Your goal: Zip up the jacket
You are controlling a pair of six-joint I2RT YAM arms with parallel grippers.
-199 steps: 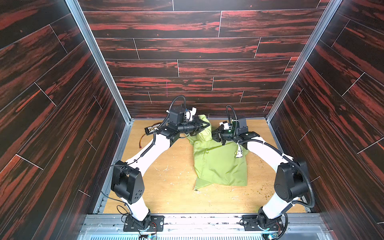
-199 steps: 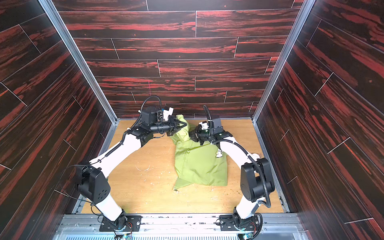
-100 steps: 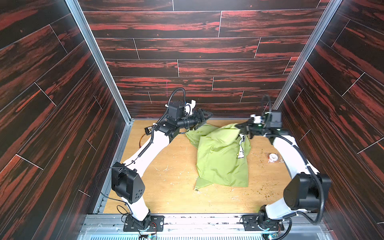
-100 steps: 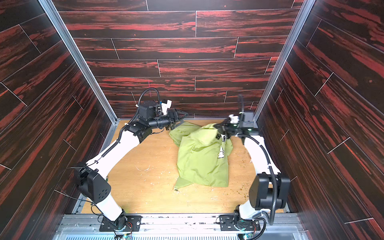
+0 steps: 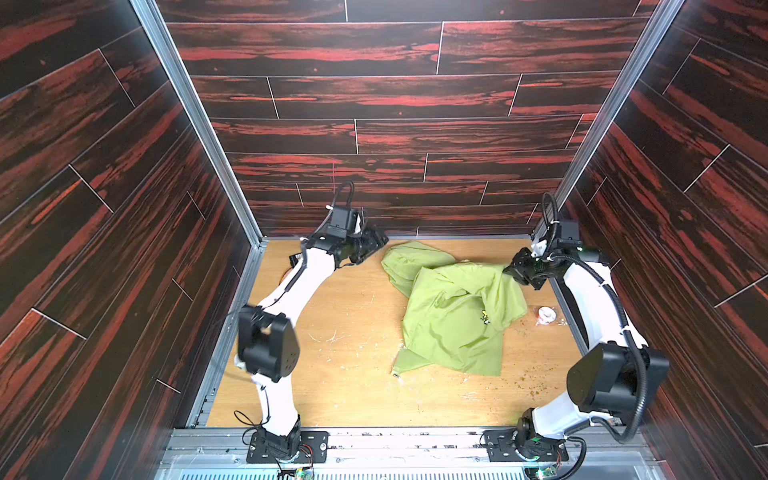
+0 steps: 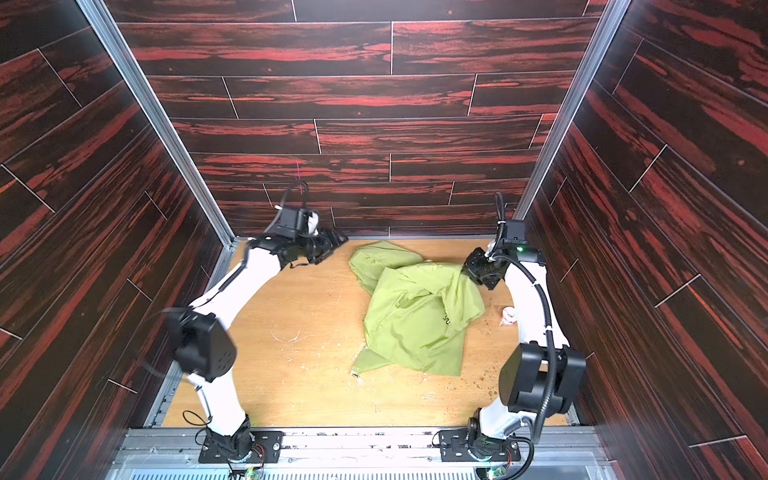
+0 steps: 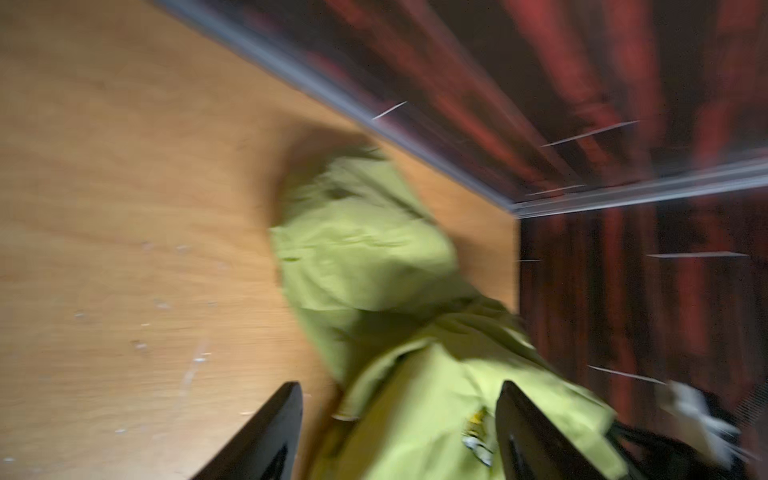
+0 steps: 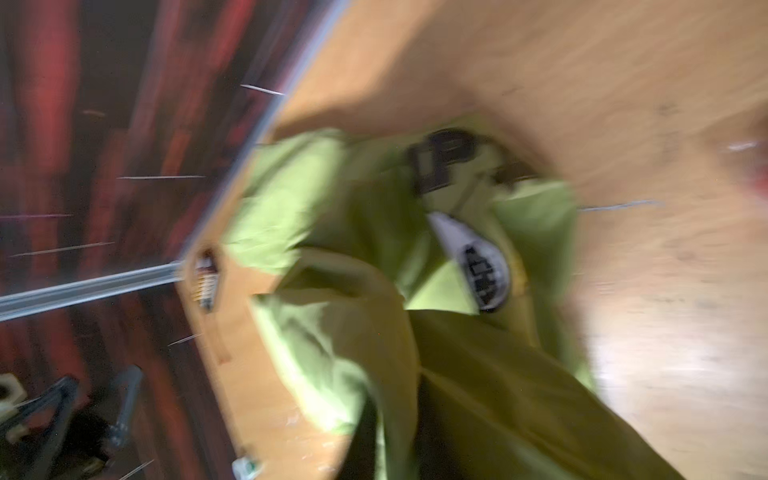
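While the jacket [image 5: 453,324] lay crumpled just right of centre on the table [image 5: 332,374], the left gripper [image 5: 379,244] gaped empty at eleven o'clock and the right gripper [image 5: 508,272], opening unclear, touched its two-o'clock edge; the spreading step seemingly called next for baring the zipper.

Dark lettering [image 8: 446,160] on the jacket [image 8: 332,332] is too blurred to read.

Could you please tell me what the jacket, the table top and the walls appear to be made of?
The jacket looks like thin matte olive cloth: it creases and drapes softly. The table top seems light wood or laminate, with grain and scratches. The walls are dark red-streaked wood-look planks, perhaps printed panels.
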